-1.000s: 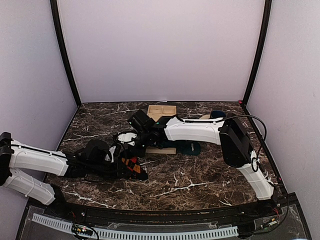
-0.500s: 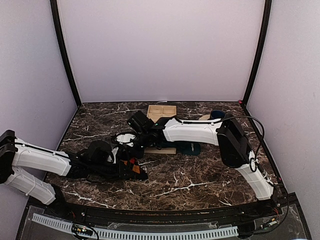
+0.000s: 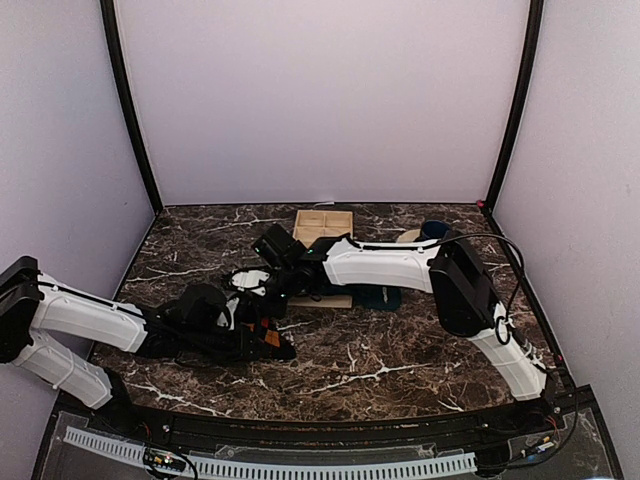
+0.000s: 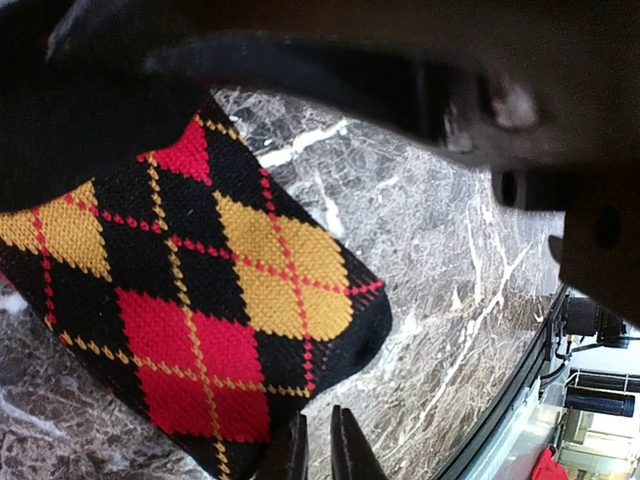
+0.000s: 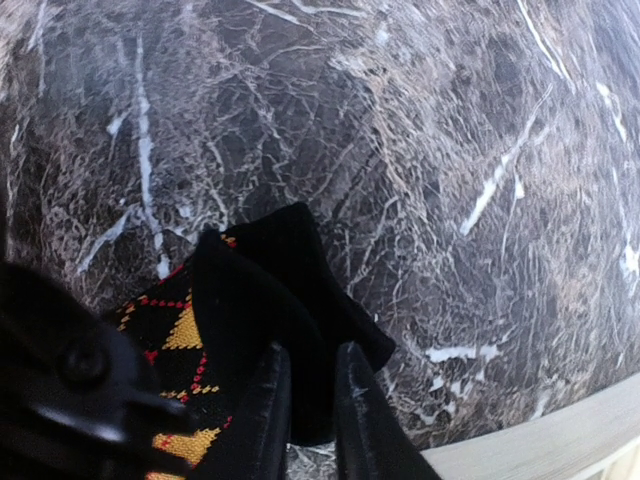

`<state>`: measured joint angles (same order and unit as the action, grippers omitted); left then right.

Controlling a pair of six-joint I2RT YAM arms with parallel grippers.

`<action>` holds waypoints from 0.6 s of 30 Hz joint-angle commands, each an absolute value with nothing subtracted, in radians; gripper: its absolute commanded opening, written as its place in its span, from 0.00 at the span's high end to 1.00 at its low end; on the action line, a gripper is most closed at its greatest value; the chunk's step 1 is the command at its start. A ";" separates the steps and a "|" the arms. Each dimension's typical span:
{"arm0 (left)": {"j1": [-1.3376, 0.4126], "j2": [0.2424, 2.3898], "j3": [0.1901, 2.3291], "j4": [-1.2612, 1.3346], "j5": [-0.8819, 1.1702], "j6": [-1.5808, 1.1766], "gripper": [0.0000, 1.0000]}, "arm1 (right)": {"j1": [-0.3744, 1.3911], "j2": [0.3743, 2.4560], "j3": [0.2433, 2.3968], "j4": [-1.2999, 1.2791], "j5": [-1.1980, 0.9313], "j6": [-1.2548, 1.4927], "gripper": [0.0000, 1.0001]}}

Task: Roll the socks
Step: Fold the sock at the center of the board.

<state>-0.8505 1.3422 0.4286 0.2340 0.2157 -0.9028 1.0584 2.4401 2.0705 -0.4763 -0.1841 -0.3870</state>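
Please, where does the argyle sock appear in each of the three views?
Top external: the argyle sock lies low, left of centre.
Left wrist: it fills the left and centre.
Right wrist: it is at the bottom left.
Shared landmark: the white-veined marble table under it.

Top cam: high at near edge, looks down over whole table. Both wrist cams v. close, angled down; all three share argyle sock.
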 commanded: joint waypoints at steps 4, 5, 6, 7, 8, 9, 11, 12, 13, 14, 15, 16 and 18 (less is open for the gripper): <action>-0.854 1.350 0.405 0.252 0.194 -0.911 0.88 | 1.070 2.466 2.101 -0.472 -0.171 -0.388 0.71; -0.854 1.348 0.402 0.249 0.191 -0.912 0.88 | 1.067 2.465 2.101 -0.470 -0.170 -0.387 0.70; -0.854 1.345 0.400 0.246 0.190 -0.912 0.88 | 1.065 2.464 2.101 -0.467 -0.170 -0.385 0.69; -0.854 1.341 0.397 0.244 0.187 -0.913 0.88 | 1.063 2.462 2.101 -0.465 -0.170 -0.384 0.67; -0.854 1.338 0.395 0.240 0.184 -0.915 0.88 | 1.062 2.459 2.101 -0.464 -0.168 -0.382 0.66; -0.854 1.335 0.394 0.238 0.181 -0.917 0.88 | 1.061 2.457 2.101 -0.462 -0.167 -0.382 0.64; -0.854 1.333 0.390 0.233 0.179 -0.919 0.88 | 1.059 2.452 2.098 -0.457 -0.162 -0.380 0.60; -0.854 1.334 0.389 0.232 0.178 -0.918 0.88 | 1.058 2.449 2.096 -0.454 -0.159 -0.380 0.58; -0.854 1.334 0.386 0.231 0.180 -0.919 0.88 | 1.057 2.447 2.096 -0.453 -0.157 -0.379 0.56; -0.854 1.334 0.382 0.232 0.180 -0.921 0.88 | 1.056 2.443 2.093 -0.451 -0.155 -0.378 0.55; -0.854 1.334 0.379 0.232 0.180 -0.923 0.88 | 1.054 2.442 2.093 -0.450 -0.151 -0.378 0.53; -0.854 1.334 0.377 0.233 0.180 -0.926 0.88 | 1.055 2.440 2.094 -0.449 -0.149 -0.377 0.53; -0.854 1.333 0.369 0.237 0.180 -0.929 0.88 | 1.050 2.436 2.092 -0.444 -0.144 -0.376 0.50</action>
<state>-0.8513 1.3514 0.3950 0.2379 0.1925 -0.9199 1.0599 2.4443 2.0754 -0.4709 -0.1596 -0.3832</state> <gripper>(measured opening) 0.117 0.481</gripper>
